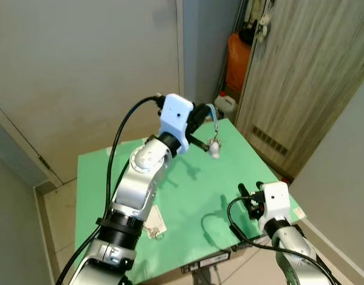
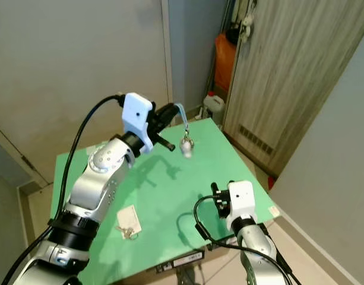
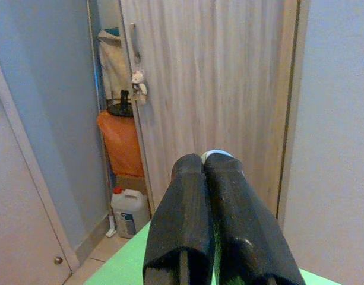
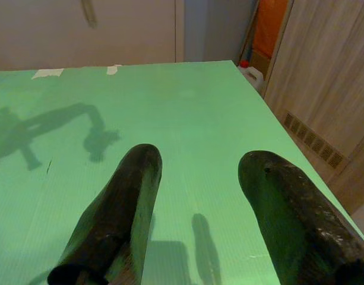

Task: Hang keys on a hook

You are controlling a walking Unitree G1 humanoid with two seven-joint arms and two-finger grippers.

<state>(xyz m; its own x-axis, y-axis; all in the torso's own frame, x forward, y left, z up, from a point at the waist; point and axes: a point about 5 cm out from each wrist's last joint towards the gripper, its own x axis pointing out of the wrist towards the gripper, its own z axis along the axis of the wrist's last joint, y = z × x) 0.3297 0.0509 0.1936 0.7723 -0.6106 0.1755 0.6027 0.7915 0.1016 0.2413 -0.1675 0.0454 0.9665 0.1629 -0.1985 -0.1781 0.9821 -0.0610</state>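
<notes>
While my left arm is raised over the far side of the green bench, the inventory reads as follows.

Left jaws: pressed together on a light blue strap, held up in the air above the bench's far edge; in the left wrist view the two black fingers lie flat against each other with a sliver of the blue strap showing at their tips.

Keys: a small silvery bunch hanging from the strap just below my left jaws, clear of the bench surface, with its shadow on the green top beneath.

Right jaws: spread apart with nothing between them, low over the near right corner of the bench, pointing across the green top.

Bench: green top, with the shadows of my arms on it.

Second item on bench: a pale tag with a key ring, lying flat near the front edge beside my left forearm.

Wooden door: pale grain, standing beyond the bench on the right; a small white soft toy hangs at its handle.

Corner stock: an orange bag and a white plastic jug on the floor past the bench.
</notes>
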